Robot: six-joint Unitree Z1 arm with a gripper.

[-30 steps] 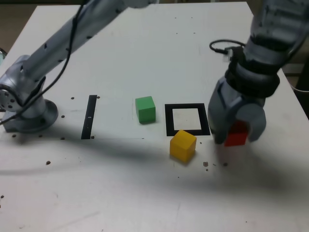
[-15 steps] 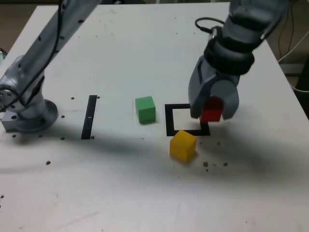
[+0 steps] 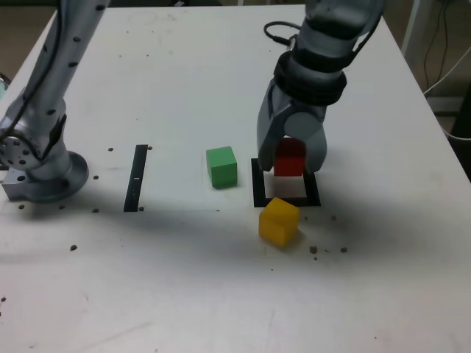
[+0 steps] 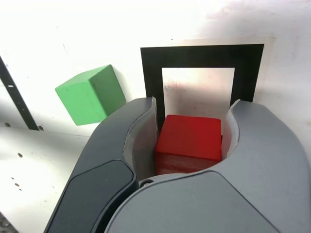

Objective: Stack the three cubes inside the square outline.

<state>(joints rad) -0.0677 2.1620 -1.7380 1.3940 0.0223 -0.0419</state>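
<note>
My gripper (image 3: 290,165) is shut on the red cube (image 3: 289,159) and holds it in the air over the black square outline (image 3: 257,185). In the wrist view the red cube (image 4: 190,142) sits between the two grey fingers (image 4: 134,141), with the square outline (image 4: 151,73) and its white centre just beyond it. The green cube (image 3: 221,166) rests on the table to the exterior view's left of the outline; it shows in the wrist view too (image 4: 91,94). Just in front of the outline's near edge lies the yellow cube (image 3: 279,220), turned slightly.
A narrow black tape strip (image 3: 136,177) lies to the exterior view's left of the green cube. The arm's grey base (image 3: 40,173) stands at the table's left edge. A black cable (image 3: 280,31) loops behind the wrist. Small dark specks dot the white table (image 3: 184,294).
The gripper has carried the red cube from above the table at the outline's right, across to the exterior view's left, until it hangs over the outline. The green and yellow cubes have not moved.
</note>
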